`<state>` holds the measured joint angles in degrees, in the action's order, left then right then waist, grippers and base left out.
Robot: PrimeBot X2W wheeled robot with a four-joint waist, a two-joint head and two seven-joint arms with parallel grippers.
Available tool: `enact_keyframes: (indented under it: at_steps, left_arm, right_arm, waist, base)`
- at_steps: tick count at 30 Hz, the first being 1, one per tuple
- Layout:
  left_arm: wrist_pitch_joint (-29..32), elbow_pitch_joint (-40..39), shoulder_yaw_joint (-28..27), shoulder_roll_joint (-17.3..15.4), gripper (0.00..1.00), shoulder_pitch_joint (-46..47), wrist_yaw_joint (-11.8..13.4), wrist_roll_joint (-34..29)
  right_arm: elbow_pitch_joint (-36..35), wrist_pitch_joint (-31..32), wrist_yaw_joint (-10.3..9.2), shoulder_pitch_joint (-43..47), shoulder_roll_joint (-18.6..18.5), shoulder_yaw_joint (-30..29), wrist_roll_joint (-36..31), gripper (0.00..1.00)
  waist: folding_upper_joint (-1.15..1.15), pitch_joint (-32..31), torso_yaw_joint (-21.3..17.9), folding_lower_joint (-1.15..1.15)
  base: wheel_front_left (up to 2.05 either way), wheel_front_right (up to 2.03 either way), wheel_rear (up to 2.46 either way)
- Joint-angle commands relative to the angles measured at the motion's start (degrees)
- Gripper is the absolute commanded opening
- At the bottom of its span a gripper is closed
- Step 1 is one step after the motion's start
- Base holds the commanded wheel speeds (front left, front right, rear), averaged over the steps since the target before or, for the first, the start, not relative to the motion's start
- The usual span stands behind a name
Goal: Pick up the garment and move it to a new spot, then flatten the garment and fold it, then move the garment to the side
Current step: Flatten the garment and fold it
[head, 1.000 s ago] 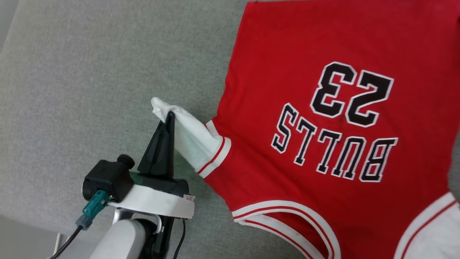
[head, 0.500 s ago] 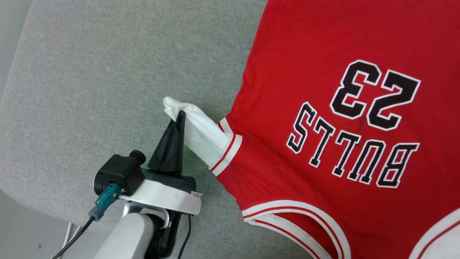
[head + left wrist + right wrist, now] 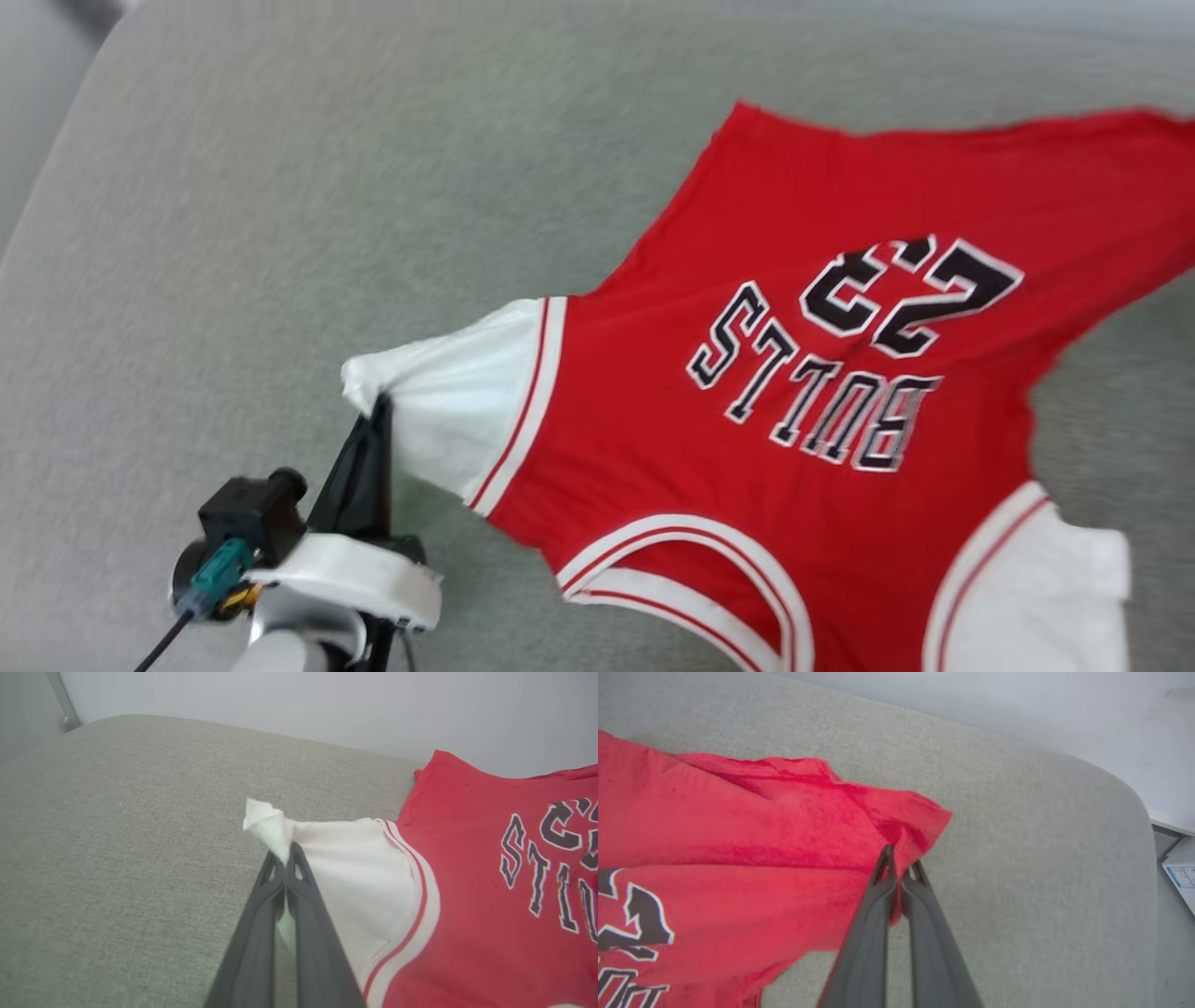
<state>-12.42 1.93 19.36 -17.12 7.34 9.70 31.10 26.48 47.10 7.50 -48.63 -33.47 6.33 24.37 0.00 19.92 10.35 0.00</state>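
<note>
Grippers first: left gripper (image 3: 378, 411) is clenched on the tip of the white sleeve (image 3: 448, 411); right gripper (image 3: 901, 858) is clenched on a red hem corner (image 3: 920, 816). The grey cushion (image 3: 233, 233) carries everything. The garment (image 3: 644, 420) lies over the cushion's right half, print up, rippled and part-raised between the two holds, not flat. Judgement: diagonal holds keep the thin fabric spread rather than bunched for carrying to a new spot on the cushion. The sleeve is pulled out toward the cushion's near-left area.

The head camera looks down on the garment (image 3: 747, 327); both wrist cameras share it, low and close at left and right, facing far.
</note>
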Motion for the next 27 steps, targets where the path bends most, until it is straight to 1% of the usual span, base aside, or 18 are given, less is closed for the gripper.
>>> enact_keyframes:
  at_steps: [1, 2, 5, 9, 11, 16, 17, 18, 20, 22, 24, 27]
  left_arm:
    - [0.6, 0.1, -0.5, -0.8, 0.00, -1.6, 0.7, 0.4]
    - [1.0, 0.1, -0.7, -1.1, 0.00, -2.3, 1.0, 0.5]
    - [2.2, -0.1, -1.4, -2.0, 0.00, -4.8, 1.9, 1.2]
    - [3.6, -0.8, -2.1, -3.4, 0.00, -7.3, 2.9, 1.8]
    - [4.3, -1.2, -2.2, -3.9, 0.00, -8.2, 3.2, 1.9]
    - [5.6, -1.7, -2.5, -5.0, 0.00, -9.6, 3.8, 2.3]
    - [6.2, -2.1, -2.8, -5.4, 0.00, -10.3, 4.2, 2.5]
    - [6.4, -2.3, -2.8, -5.4, 0.00, -10.6, 4.4, 2.7]
    - [6.7, -2.6, -2.8, -5.6, 0.00, -10.8, 4.5, 2.8]
    - [7.1, -3.0, -2.6, -5.8, 0.00, -11.0, 4.7, 2.8]
    - [7.5, -3.3, -2.5, -5.9, 0.00, -11.0, 4.8, 2.8]
    - [7.9, -3.9, -2.3, -6.1, 0.00, -10.5, 4.9, 2.6]
  right_arm:
    - [-2.7, 0.2, -0.02, 4.8, -1.0, -0.5, 0.8, 0.00]
    - [-4.7, 0.5, -0.02, 7.8, -1.5, -0.8, 1.2, 0.00]
    - [-9.7, 1.3, -0.02, 18.1, -1.1, -2.8, 2.0, 0.00]
    - [-15.5, 2.1, -0.02, 32.7, 2.2, -6.4, 2.1, 0.00]
    - [-17.6, 2.4, -0.02, 40.0, 4.9, -8.0, 2.4, 0.00]
    - [-22.8, 4.3, -0.02, 56.3, 14.1, -11.2, 1.6, 0.00]
    - [-23.7, 5.2, -0.02, 61.1, 18.8, -12.2, 1.5, 0.26]
    - [-24.1, 4.5, -0.02, 61.7, 19.9, -12.6, 1.3, 1.00]
    - [-24.6, 2.7, -0.02, 62.0, 21.3, -13.6, 0.7, 1.00]
    - [-25.7, -0.6, -0.02, 60.7, 22.1, -14.8, 0.6, 1.00]
    - [-26.9, -6.6, -0.02, 58.4, 22.3, -16.6, -0.2, 1.00]
    - [-27.0, -16.1, -0.02, 55.1, 22.9, -18.5, 0.4, 1.00]
  waist:
    - [0.00, -5.1, -5.2, 0.00]
    - [0.00, -6.0, -6.1, 0.00]
    - [0.00, -8.3, -8.6, 0.00]
    - [0.00, -10.4, -11.0, 0.00]
    - [0.00, -11.0, -11.6, 0.00]
    - [0.00, -12.0, -12.5, 0.00]
    - [0.00, -12.2, -13.0, 0.00]
    - [0.00, -12.3, -13.2, 0.00]
    - [0.00, -12.4, -13.6, 0.00]
    - [0.00, -12.5, -13.7, 0.00]
    - [0.00, -12.4, -13.8, 0.00]
    - [0.00, -11.9, -13.4, 0.00]
  base:
    - [0.00, 0.00, 0.00]
    - [0.00, 0.00, 0.00]
    - [0.00, 0.00, 0.00]
    - [0.00, 0.00, 0.00]
    - [0.00, 0.00, 0.00]
    - [0.00, 0.00, 0.00]
    - [0.00, 0.00, 0.00]
    - [0.00, 0.00, 0.00]
    - [0.00, 0.00, 0.00]
    - [0.00, 0.00, 0.00]
    - [0.00, 0.00, 0.00]
    - [0.00, 0.00, 0.00]
